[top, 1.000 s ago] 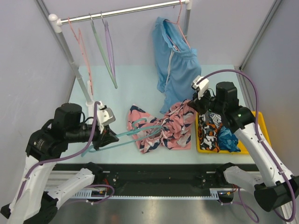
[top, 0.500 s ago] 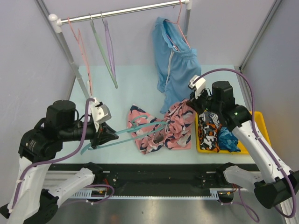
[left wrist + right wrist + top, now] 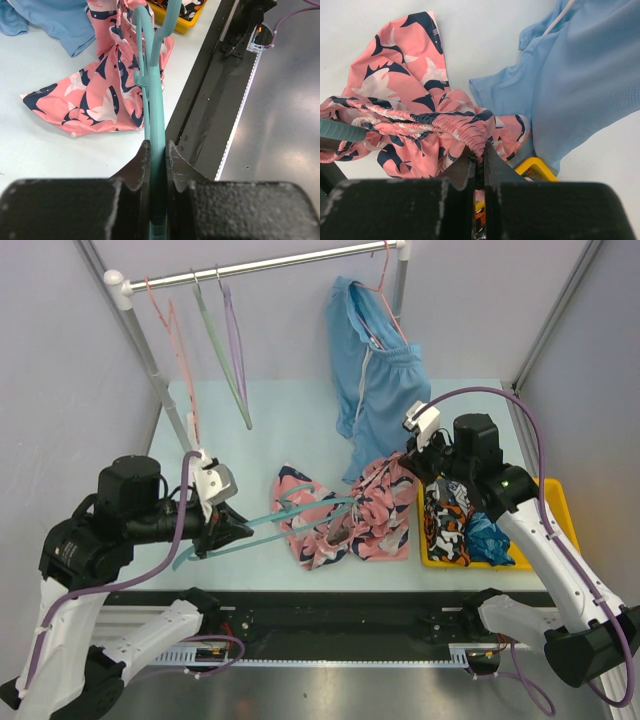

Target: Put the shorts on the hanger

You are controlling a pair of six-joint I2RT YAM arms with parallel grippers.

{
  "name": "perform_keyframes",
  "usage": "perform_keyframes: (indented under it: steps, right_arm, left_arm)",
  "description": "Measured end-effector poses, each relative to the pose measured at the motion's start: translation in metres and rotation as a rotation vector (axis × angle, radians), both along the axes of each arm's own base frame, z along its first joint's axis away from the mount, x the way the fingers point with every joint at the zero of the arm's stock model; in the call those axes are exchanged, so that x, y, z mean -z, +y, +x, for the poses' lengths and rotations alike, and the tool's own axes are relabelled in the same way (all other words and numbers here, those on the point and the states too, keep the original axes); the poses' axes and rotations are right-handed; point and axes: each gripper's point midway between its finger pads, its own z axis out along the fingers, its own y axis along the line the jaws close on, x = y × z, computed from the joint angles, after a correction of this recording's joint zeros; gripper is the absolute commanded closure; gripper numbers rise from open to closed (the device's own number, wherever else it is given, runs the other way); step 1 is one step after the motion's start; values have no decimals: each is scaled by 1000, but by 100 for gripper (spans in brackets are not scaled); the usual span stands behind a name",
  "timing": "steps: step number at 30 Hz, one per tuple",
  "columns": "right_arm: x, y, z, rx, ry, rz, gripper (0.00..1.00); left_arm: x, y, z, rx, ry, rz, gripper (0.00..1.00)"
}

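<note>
Quick rundown, placing everything off the yellow tray point(image 3: 556, 492) at the right of the table. The shorts point(image 3: 380, 522) are bunched in a heap just left of the tray, one edge touching it. They're soft, floppy pink fabric with a navy-and-white shark-ish print and a gathered elastic waistband.

The right gripper point(image 3: 408, 464) sits above the tray's far-left corner. It's pinched shut on a fold of that waistband and lifts it off the table, so the waist hangs as a ruffled ridge in the right wrist view.

The left gripper point(image 3: 226, 530) is way off to the left of the tray, on the far side of the shorts. It's closed tight on the hanger point(image 3: 292, 520), which is thin, smooth, rigid teal plastic squeezed between the two black fingers point(image 3: 140, 167).

The bit that matters is that the hanger's long axis points from the left gripper straight toward the tray, tilted a little up. Its far end is already in among the fabric. In the right wrist view a stub of teal pokes in just under the raised waistband. I can't tell for sure whether it's actually inside the waist opening or only tucked under a fold.

My read is that the left arm does the threading, sliding the hanger along its own length toward the tray, while the right holds the waist open. Loose cloth could snag on the hook or the little notch.
</note>
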Motion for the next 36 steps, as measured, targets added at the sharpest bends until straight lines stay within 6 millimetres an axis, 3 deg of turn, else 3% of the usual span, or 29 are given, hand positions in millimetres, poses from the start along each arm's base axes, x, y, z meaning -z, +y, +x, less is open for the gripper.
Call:
perform_keyframes:
  steps: [21, 29, 36]
  right_arm:
    - [3, 1, 4, -2, -7, -17, 100]
    - [3, 0, 5, 2, -11, -21, 100]
    - [3, 1, 4, -3, -11, -21, 100]
  left_arm:
    - [-7, -4, -11, 56, -9, -43, 100]
    - [-15, 2, -3, -10, -83, -48, 100]
    - [-3, 5, 10, -65, -93, -25, 100]
